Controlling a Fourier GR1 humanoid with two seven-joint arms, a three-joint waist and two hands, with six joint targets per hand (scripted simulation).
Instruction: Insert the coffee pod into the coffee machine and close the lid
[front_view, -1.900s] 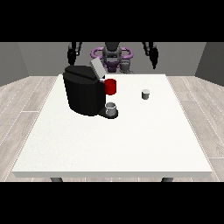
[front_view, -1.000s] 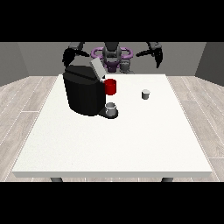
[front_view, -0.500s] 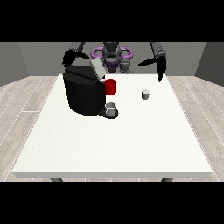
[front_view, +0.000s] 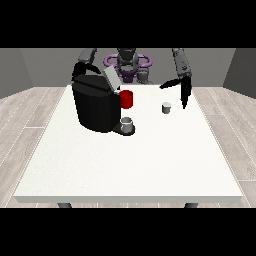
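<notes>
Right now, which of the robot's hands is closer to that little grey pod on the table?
Its left hand, at the view's right, hangs just right of the coffee pod. The other hand is far off, behind the coffee machine.

No text, label, brand, number or sign can be read anywhere: the black coffee machine (front_view: 95, 106), the red part (front_view: 126, 99) on its side, the small pod (front_view: 166, 107) and the white table (front_view: 125, 160) all show plain surfaces.
</notes>
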